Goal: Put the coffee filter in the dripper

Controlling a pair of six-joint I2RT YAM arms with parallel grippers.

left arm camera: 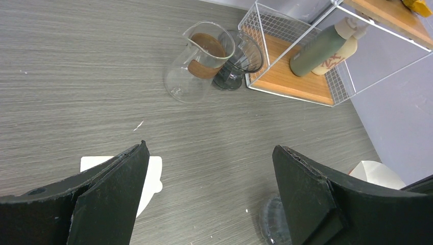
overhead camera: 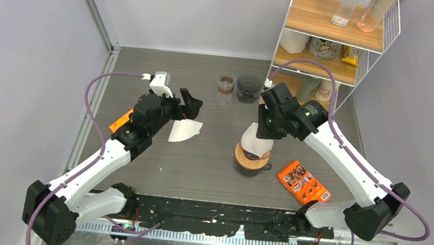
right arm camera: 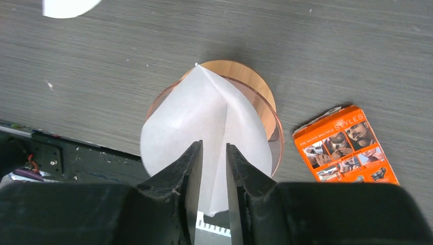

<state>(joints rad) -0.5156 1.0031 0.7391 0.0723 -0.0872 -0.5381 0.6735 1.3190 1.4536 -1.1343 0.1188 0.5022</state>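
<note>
The white coffee filter [overhead camera: 258,140] stands partly opened in the dripper [overhead camera: 251,161], a glass cone with a wooden collar, at the table's middle. Its upper edge sticks up and leans left. My right gripper [overhead camera: 267,126] hangs right above it. In the right wrist view its jaws [right arm camera: 213,148] are drawn in to a narrow gap, with nothing between them over the dripper [right arm camera: 253,81]. My left gripper [overhead camera: 190,104] is wide open and holds nothing [left arm camera: 209,148]. A second white filter [overhead camera: 184,130] lies flat on the table under it.
A glass carafe [overhead camera: 226,84] with a brown collar and a dark dripper [overhead camera: 248,88] stand at the back. An orange box [overhead camera: 304,183] lies to the right of the dripper. A wire shelf [overhead camera: 332,43] with cups and bottles fills the back right corner.
</note>
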